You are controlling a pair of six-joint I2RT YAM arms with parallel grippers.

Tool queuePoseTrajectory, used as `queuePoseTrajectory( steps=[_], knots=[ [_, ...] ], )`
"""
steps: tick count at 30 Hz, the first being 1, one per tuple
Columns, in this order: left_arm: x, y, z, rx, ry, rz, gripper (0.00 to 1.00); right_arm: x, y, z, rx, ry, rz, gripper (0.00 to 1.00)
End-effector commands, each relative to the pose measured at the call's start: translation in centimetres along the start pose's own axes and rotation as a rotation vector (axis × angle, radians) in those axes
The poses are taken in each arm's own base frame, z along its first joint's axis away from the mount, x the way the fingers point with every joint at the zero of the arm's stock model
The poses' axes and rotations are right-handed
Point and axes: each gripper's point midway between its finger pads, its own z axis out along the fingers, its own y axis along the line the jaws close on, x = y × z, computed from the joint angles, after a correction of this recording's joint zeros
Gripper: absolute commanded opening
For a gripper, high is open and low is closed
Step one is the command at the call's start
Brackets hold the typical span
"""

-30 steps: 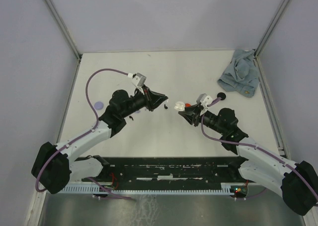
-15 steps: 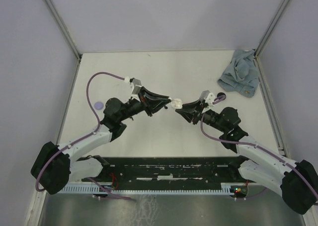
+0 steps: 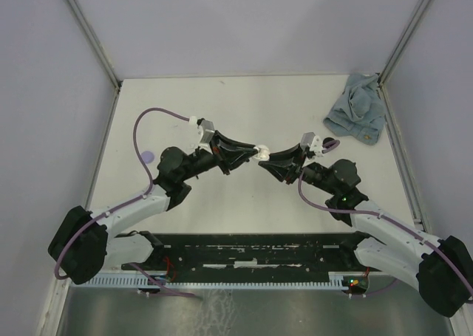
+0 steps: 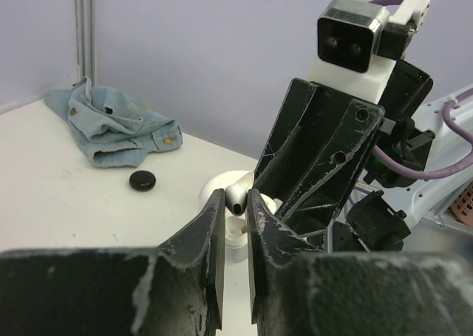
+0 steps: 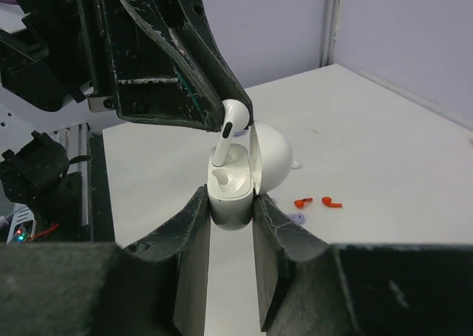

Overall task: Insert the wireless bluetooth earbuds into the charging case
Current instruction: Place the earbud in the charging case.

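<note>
Top external view: the left tool (image 3: 253, 151) and the right tool (image 3: 266, 159) meet tip to tip above the middle of the tabletop (image 3: 244, 107), both clear of its surface.

Right wrist view: the right jaws stand narrow and clamp the lower body of the white charging case (image 5: 247, 175). The case's lid is swung back and its mouth faces up. Held this way, it likely serves as a steady, raised socket that the other arm can approach from above.

A white earbud (image 5: 233, 120) is pinched by its head at the tip of the left tool. Its stem is free and slants down to the case mouth. This grip leaves the stem unobstructed for entry. Whether the stem is fully seated cannot be told. A second white piece seems to sit in the neighbouring well.

Left wrist view: the left jaws are nearly together, with only the earbud's head between them.

Loose red pieces (image 5: 303, 201) and a lilac piece (image 5: 295, 218) lie on the tabletop beyond the case. A black disc (image 4: 142, 180) lies near a crumpled blue cloth (image 4: 111, 129).
</note>
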Motion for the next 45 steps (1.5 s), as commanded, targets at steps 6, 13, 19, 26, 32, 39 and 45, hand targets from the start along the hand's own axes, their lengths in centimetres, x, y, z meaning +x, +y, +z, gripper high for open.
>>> queuePoseTrajectory(
  steps=[6,13,19,26,32,39,45],
  knots=[
    [-0.1,-0.2,0.2,0.008,-0.012,0.081,0.07,-4.2,1.2,0.5,-0.058,-0.120,-0.042,0.02],
    [0.7,-0.4,-0.2,0.010,0.018,0.096,0.08,-4.5,1.2,0.4,-0.053,-0.134,-0.047,0.02],
    [1.0,-0.8,-0.3,0.030,0.040,0.104,0.14,-4.6,1.3,0.3,-0.057,-0.139,-0.050,0.02],
    [1.2,-0.9,-0.2,0.033,0.062,0.100,0.20,-4.6,1.5,0.1,-0.062,-0.143,-0.057,0.02],
    [0.7,-1.2,-0.2,0.033,0.065,0.094,0.31,-4.4,1.6,0.0,-0.064,-0.141,-0.058,0.02],
    [-0.2,0.1,-0.5,-0.076,0.068,0.061,0.43,-4.2,1.5,-0.2,-0.056,-0.140,-0.062,0.02],
    [-1.1,1.6,-1.7,-0.218,0.067,0.036,0.51,-4.0,1.2,-0.3,-0.039,-0.140,-0.063,0.02]
  ],
)
